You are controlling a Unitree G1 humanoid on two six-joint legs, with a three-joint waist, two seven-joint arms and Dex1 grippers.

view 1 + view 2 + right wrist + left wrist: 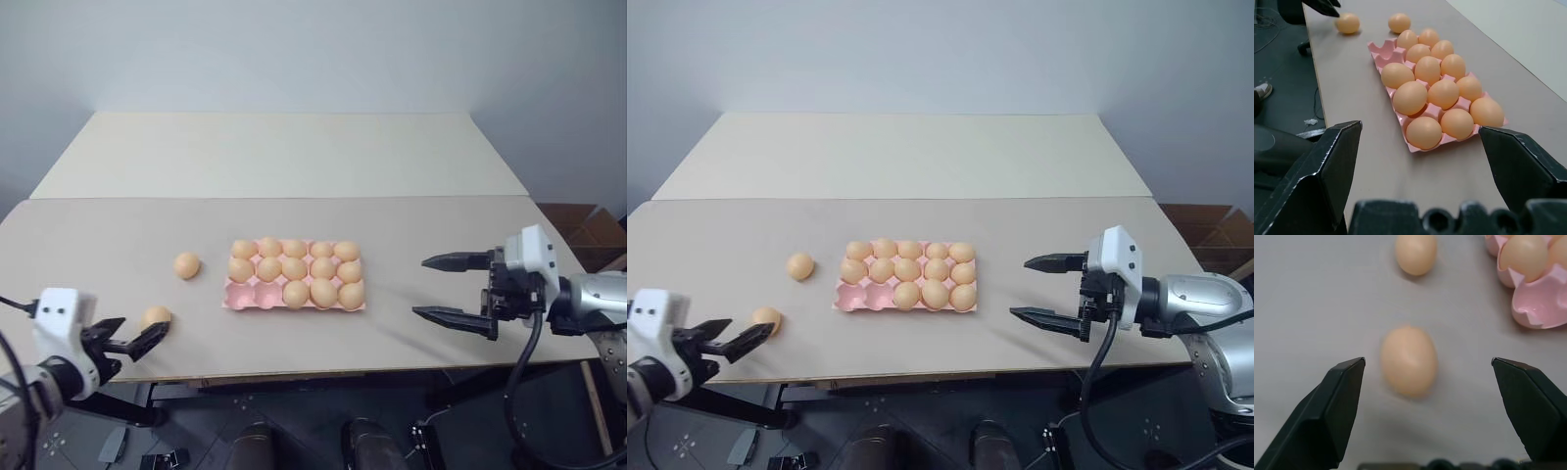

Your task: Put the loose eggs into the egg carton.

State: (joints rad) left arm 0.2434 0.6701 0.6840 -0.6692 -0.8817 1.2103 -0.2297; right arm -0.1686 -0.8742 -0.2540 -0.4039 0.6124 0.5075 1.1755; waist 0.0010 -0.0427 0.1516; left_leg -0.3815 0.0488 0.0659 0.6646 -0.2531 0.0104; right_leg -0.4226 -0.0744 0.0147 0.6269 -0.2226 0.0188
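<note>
The left gripper (137,337) hangs at the near left corner of the surface (294,166), its two black fingers (1327,416) spread wide and holding nothing. In the left wrist view a loose egg lies on the surface ahead of the gap between them, apart from both. The right gripper (1043,289) hovers over the near right part of the surface, pointing toward the carton, its fingers (1317,181) likewise released and empty.

The surface is a long pale tan top with a second, lighter panel joined along its far edge. The egg carton (240,297), a flat pink tray, sits near the middle of the front panel, closer to the near edge than to the far one. Thirteen of its cups hold pale orange eggs; the two cups at the left end of its near row are bare.

Two loose eggs lie on the surface to the left of the carton. One (186,264) rests just beside the carton's left end, not touching it. The other (156,316) lies nearer the near left corner, close to the near edge and just in front of the left fingers' tips.
</note>
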